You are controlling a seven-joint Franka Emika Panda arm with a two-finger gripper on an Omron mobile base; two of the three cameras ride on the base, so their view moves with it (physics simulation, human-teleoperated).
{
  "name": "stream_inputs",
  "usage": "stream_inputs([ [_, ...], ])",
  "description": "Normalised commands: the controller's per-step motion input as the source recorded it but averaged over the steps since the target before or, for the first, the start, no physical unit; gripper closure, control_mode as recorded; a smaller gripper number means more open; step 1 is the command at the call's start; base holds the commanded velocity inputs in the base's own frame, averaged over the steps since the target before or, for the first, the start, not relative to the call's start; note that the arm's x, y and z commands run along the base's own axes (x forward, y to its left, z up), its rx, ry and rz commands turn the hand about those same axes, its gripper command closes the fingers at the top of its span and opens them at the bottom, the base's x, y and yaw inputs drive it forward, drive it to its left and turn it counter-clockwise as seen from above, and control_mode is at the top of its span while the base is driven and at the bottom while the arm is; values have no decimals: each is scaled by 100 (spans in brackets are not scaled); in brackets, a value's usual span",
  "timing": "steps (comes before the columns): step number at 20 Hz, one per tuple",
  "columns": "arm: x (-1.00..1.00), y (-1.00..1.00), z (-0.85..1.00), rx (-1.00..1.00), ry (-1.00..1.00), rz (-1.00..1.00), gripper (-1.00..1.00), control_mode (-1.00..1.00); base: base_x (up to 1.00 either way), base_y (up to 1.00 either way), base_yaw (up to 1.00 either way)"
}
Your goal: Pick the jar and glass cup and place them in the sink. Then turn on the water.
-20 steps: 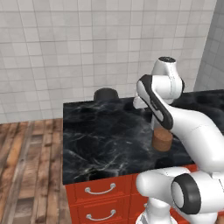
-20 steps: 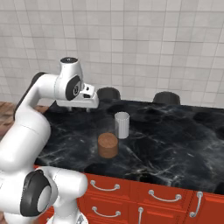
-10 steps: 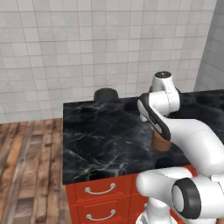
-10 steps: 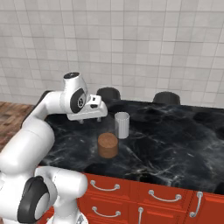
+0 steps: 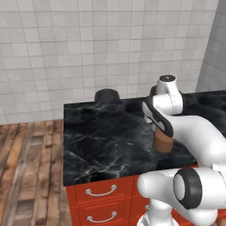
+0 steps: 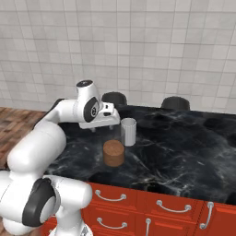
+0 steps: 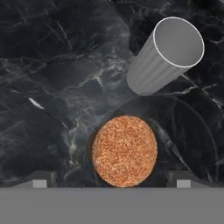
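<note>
Pale square tiles cover the wall behind a black marble counter (image 6: 184, 138) veined in white, with red drawer fronts (image 6: 156, 207) and curved metal handles below its front edge and wood flooring (image 5: 26, 163) off its left end. Two dark round shapes (image 6: 114, 98) sit along the back edge of the counter by the wall.

Compared with a second ago, the white arm has swung forward from the back left part of the counter and lowered, so the gripper (image 6: 103, 120) now hangs over the middle of the counter, above the jar, one of the two task things. A second ago it stood higher and farther left, well apart from them.

Both things stand upright toward the front half of the counter, where they stood before. The glass cup (image 6: 128, 131) is a pale ribbed cylinder, open at the top, with nothing visible inside; in the hand view its rim (image 7: 178, 42) shows a bare grey interior. Just in front of the cup, toward the front edge and close to it but not touching, sits the jar (image 6: 113, 153), squat and cork-coloured; its flat speckled top (image 7: 124, 151) is closed.

In the hand view the gripper (image 7: 112, 179) has its jaws spread wide, one dark tip on each side of the jar's top, gripping nothing.
</note>
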Motion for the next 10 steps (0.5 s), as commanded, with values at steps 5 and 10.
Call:
stream_inputs([
  [5, 19, 0, -27, 0, 2, 1, -100, -100, 0, 0, 0],
  [10, 8, -6, -29, 0, 0, 1, -100, -100, 0, 0, 0],
])
